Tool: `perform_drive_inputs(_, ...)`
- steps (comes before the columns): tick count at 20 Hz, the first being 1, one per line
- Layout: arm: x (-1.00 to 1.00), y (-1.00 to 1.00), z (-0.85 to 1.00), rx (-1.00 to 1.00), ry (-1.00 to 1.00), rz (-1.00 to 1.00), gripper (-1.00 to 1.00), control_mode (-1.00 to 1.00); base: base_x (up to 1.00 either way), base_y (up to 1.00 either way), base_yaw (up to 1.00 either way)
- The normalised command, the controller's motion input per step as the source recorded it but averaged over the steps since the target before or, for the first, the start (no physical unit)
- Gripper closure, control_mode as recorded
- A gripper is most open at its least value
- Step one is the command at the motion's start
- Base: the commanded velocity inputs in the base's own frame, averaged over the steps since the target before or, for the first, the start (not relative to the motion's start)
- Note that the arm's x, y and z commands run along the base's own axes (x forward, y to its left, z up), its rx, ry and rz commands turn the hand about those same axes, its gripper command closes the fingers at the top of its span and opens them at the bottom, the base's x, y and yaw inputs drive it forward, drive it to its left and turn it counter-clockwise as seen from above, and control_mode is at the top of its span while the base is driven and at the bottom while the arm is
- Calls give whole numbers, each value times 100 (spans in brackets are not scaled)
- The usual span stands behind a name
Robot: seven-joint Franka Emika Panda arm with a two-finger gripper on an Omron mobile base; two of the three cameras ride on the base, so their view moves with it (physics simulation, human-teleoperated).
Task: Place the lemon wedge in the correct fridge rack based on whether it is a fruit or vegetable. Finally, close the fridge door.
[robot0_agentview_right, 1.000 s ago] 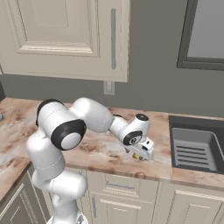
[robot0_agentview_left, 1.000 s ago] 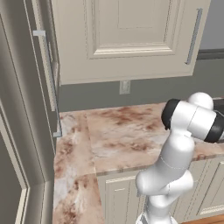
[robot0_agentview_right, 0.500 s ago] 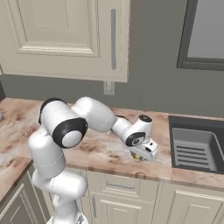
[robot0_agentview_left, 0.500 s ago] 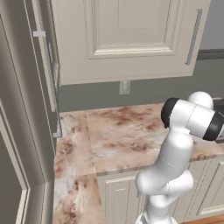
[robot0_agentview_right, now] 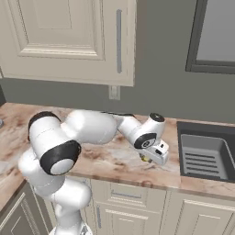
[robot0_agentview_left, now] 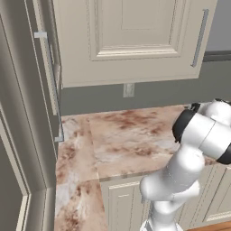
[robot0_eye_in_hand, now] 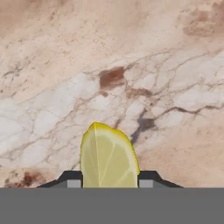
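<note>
Over veined marble, tool pinches glossy lemon wedge.

Setting: domestic kitchen, rendered. Evidence: marbled pink-brown stone countertop over cream panelled base cabinets; matching cream wall cabinets with long bar handles; grey wall with an electrical outlet. Also a dark recessed sink set into the counter at its right end.

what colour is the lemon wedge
Bright yellow with paler flesh, the lemon wedge shows best in the hand view.
</note>
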Motion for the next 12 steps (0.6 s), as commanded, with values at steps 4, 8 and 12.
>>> perform_drive_inputs(4, -67, 16, 100, 0, -19, 0, 100, -100, 0, 0, 0)
perform_drive_inputs(8, -48, 50, 97, 0, -6, 0, 100, -100, 0, 0, 0)
perform_drive_inputs(12, -29, 81, 81, -1, 2, 0, 100, -100, 0, 0, 0)
